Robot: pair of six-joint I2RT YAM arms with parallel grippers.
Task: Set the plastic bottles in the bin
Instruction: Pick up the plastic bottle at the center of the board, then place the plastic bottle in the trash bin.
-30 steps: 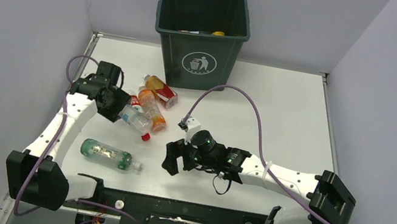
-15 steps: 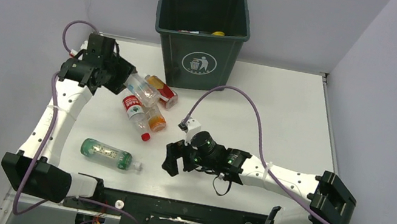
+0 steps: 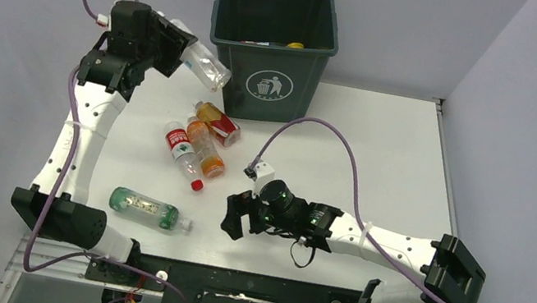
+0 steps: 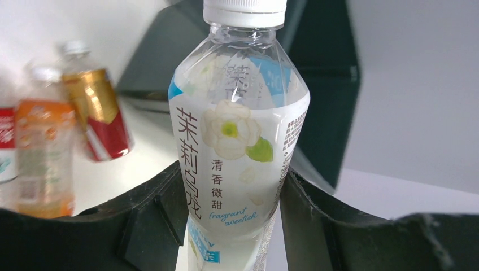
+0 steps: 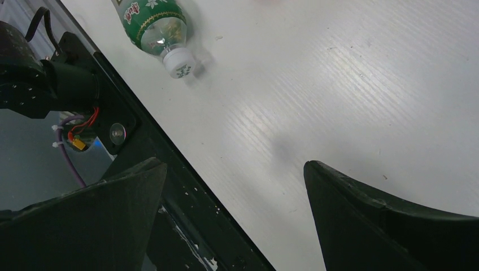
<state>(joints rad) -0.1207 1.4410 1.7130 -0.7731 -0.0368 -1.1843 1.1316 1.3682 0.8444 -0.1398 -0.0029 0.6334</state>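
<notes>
My left gripper (image 3: 170, 51) is shut on a clear bottle (image 3: 203, 67) with a blue-and-white label and white cap, held high just left of the dark green bin (image 3: 274, 46). In the left wrist view the bottle (image 4: 240, 130) stands between the fingers (image 4: 149, 220), the bin (image 4: 322, 73) behind it. On the table lie a red-labelled bottle (image 3: 180, 150), an orange one (image 3: 207, 149), a yellow-red one (image 3: 219, 122) and a green one (image 3: 145, 209). My right gripper (image 3: 230, 215) is open and empty, low over the table right of the green bottle (image 5: 161, 25).
The bin holds some items at its bottom (image 3: 294, 44). Grey walls close in the table on three sides. The black front rail (image 5: 130, 147) runs along the table's near edge under the right gripper.
My left arm has lifted the bottle off the pile and carried it up and toward the bin's left rim. The right arm has hardly moved.
</notes>
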